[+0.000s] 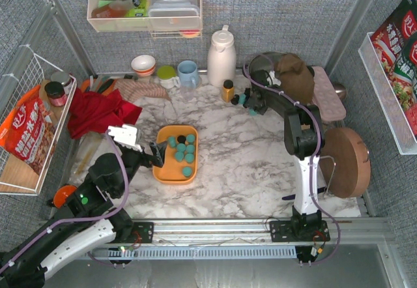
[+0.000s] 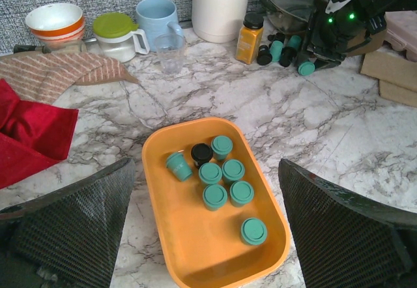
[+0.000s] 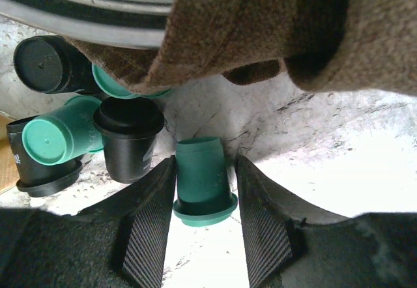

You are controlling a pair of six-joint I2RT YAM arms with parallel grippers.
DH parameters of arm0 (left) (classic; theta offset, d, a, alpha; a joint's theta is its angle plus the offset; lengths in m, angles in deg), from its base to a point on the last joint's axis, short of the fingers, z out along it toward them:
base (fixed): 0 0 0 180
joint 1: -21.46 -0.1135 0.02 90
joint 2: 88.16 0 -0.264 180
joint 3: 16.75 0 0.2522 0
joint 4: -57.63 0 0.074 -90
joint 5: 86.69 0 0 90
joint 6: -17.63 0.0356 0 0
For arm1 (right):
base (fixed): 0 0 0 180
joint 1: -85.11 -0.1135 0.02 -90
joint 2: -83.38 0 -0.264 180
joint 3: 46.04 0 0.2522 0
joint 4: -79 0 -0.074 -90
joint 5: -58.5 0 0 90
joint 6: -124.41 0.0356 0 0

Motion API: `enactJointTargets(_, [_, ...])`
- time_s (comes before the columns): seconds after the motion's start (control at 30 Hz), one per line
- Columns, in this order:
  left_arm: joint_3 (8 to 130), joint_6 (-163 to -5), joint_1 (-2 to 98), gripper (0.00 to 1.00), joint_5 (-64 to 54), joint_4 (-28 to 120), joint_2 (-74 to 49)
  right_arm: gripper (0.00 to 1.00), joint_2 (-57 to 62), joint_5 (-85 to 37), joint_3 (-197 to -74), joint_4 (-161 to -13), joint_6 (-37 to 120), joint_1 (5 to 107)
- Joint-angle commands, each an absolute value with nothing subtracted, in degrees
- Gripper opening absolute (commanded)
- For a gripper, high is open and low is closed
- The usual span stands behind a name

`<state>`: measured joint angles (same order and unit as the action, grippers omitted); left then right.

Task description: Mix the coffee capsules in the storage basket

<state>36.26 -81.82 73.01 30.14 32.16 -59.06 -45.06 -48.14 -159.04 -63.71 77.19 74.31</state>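
Note:
The orange storage basket (image 1: 164, 172) sits mid-table and holds several teal coffee capsules (image 1: 184, 150) and one black one; the left wrist view shows its rim (image 2: 163, 236), the teal capsules (image 2: 215, 195) and the black one (image 2: 201, 152). My left gripper (image 1: 156, 152) is open and empty, its fingers (image 2: 78, 216) spread wide above the table at the basket's left side. More capsules (image 1: 242, 98) lie loose at the back by the amber bottle. My right gripper (image 1: 251, 105) is there, its fingers (image 3: 151, 216) closing around a teal capsule (image 3: 201, 171) at table level; black (image 3: 127, 138) and teal capsules lie just left.
A white thermos (image 1: 221, 57), amber bottle (image 1: 227, 90), blue mug (image 1: 187, 73) and bowl (image 1: 143, 64) stand along the back. A red cloth (image 1: 98, 112) lies left of the basket. A brown cloth (image 1: 294, 73) hangs over the pot beside the right gripper. A round wooden board (image 1: 345, 161) sits at the right.

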Motion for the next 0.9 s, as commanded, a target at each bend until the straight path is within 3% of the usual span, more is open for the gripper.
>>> enactJointTargets(0.0, [36.43,-81.78,72.89,0.99,30.15,33.18,-58.98,0.44,-44.79,-48.24,-158.55,-63.36,78.28,74.17])
enactJointTargets(0.43, [36.11,-81.89,72.93,0.99,29.92,34.21,-58.49,0.19,-32.40,-45.34,-145.41,-69.82,73.08,74.22])
enactJointTargets(0.87, [33.01,-81.16,72.88,0.99,28.13,41.03,-54.59,0.18,-9.08,-28.06,-127.47,-78.38,54.23,69.47])
